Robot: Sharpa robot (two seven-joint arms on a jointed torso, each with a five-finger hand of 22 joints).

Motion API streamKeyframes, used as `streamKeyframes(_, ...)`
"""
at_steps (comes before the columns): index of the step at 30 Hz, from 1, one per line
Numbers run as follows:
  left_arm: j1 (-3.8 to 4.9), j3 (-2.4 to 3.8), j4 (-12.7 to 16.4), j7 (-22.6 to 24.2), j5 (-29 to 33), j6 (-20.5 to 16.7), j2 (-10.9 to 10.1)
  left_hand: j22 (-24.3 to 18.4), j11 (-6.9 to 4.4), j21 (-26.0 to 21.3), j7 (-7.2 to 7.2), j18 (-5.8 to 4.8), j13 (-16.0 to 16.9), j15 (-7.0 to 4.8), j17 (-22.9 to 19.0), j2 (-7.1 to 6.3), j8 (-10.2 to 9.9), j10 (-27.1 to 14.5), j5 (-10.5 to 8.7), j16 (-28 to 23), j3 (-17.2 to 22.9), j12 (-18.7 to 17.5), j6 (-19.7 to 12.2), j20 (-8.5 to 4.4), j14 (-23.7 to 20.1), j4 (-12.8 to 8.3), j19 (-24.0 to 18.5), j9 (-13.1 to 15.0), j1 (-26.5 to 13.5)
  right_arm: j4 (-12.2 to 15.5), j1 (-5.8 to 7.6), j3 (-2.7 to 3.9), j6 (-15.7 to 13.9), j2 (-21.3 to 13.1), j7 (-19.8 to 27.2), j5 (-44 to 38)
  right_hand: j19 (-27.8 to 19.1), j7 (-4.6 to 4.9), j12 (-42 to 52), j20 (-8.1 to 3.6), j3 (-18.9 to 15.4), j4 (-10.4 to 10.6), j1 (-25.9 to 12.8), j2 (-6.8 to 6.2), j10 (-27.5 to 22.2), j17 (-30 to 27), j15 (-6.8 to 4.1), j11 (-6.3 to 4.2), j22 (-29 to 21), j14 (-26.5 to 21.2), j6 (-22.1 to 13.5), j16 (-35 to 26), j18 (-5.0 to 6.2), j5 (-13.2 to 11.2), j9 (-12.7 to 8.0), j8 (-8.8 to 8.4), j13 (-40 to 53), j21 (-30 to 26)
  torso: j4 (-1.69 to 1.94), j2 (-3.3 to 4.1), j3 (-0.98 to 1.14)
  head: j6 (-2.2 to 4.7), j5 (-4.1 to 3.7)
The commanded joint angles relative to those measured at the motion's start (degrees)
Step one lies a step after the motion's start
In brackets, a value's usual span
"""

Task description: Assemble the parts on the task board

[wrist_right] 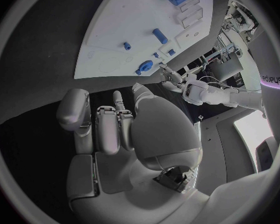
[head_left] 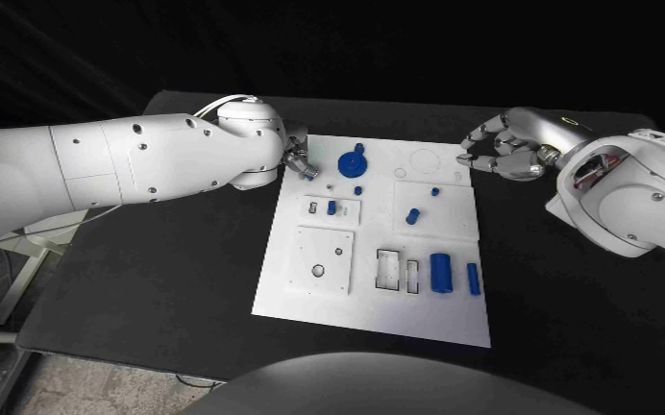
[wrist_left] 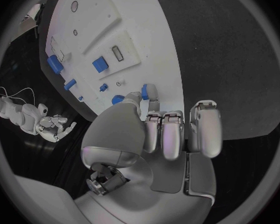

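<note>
Reaching In From Both Sides of the Board

Reaching across from the table's near-left, the left arm (head_left: 138, 160) lies almost level, its bulky wrist above the far left corner of the task board (head_left: 372, 319). The left hand (head_left: 297, 160) points its fingertips down at that corner. In the left wrist view a small blue part (wrist_left: 149, 90) sits between the thumb and a fingertip, so the hand pinches it, while the other fingers (wrist_left: 171, 134) are bent, one apart from the rest.

Opposite it, the right hand (head_left: 502, 151) hangs just beyond the board's far right corner, above the black table (head_left: 166, 280). Its fingers are curled inward toward the palm with nothing between them.

On the white board, a blue gear-shaped part (head_left: 352, 161) lies near the far left, close to the left fingertips. A small blue peg (head_left: 411, 215) rests toward the middle right. Near the front right, a large blue cylinder (head_left: 441, 272) lies beside a slimmer blue bar (head_left: 473, 278), close but apart.
</note>
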Motion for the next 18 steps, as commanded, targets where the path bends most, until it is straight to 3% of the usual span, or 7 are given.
streamKeyframes(1, -0.03, 0.02, 0.2, 0.8, 0.4, -0.8, 0.0, 9.7, -0.42, 0.0, -0.02, 0.48, 15.1, -0.29, 15.1, -0.14, -0.3, 5.9, 1.65, 0.1, 1.0, 0.1, 0.4, -0.36, 5.9, 0.0, -0.1, 0.2, 1.0, -0.1, -0.05, 0.02, 0.4, 0.0, 0.0, -0.2, -0.2, -0.01, -0.2, 0.01, 0.5, 0.0, 0.6, -0.04, 2.2, 1.5, 0.22, 0.35, 6.5, 3.3, 0.4, -0.2, 0.76, 0.6, -0.1, -0.21, 9.9, -0.4, 0.01, -0.02, 0.02, 0.00, 0.07)
streamKeyframes(4, -0.03, 0.02, 0.2, 1.0, 0.9, -1.2, -0.1, 9.7, -0.49, -0.1, -0.09, 0.47, 15.1, -0.35, 15.1, -0.50, -0.3, 5.9, 2.53, 0.1, 2.3, 0.1, 0.4, -0.43, 5.9, -0.1, -0.1, 0.4, 1.9, -0.1, -0.07, 0.02, 0.4, 0.0, 0.0, -0.2, -0.2, -0.01, -0.2, 0.01, 0.6, 0.0, 0.7, -0.05, 2.2, 1.5, 0.22, 0.35, 6.5, 3.3, 0.4, -0.2, 0.76, 0.9, -0.1, -0.22, 9.9, -0.4, 0.01, -0.02, 0.03, 0.00, 0.07)
streamKeyframes(9, -0.04, 0.01, 0.4, 1.3, 1.3, -1.8, -0.4, 9.8, -0.53, -0.2, -0.09, 0.49, 15.1, -0.44, 15.1, -1.99, -0.4, 5.9, 0.52, 0.1, 6.3, 0.1, 0.3, -0.52, 5.9, 0.1, -0.1, 0.8, 3.0, -0.2, -0.08, 0.02, 0.4, 0.0, -0.1, -0.2, -0.2, 0.00, -0.3, 0.01, 0.6, -0.1, 0.8, -0.12, 2.1, 1.4, 0.22, 0.35, 6.5, 3.3, 0.2, -0.3, 0.77, 1.2, -0.2, -0.35, 9.9, -0.5, -0.02, -0.03, 0.03, 0.00, 0.08)
streamKeyframes(18, -0.05, 0.00, 1.8, 1.2, 3.5, -3.0, -1.9, 9.9, -0.64, -0.3, -0.21, 0.48, 15.1, -0.49, 15.1, -3.40, -0.2, 5.9, 0.05, 0.1, 9.0, 0.1, 0.6, -0.58, 5.9, -0.2, -0.1, 1.3, 3.5, -0.2, -0.10, 0.02, 0.4, -0.1, -0.1, -0.2, -0.2, 0.00, -0.3, 0.01, 0.6, -0.1, 0.8, -0.12, 2.1, 1.4, 0.22, 0.35, 6.5, 3.3, 0.2, -0.3, 0.77, 1.3, -0.2, -0.37, 9.9, -0.5, -0.01, -0.02, 0.02, 0.00, -0.04)
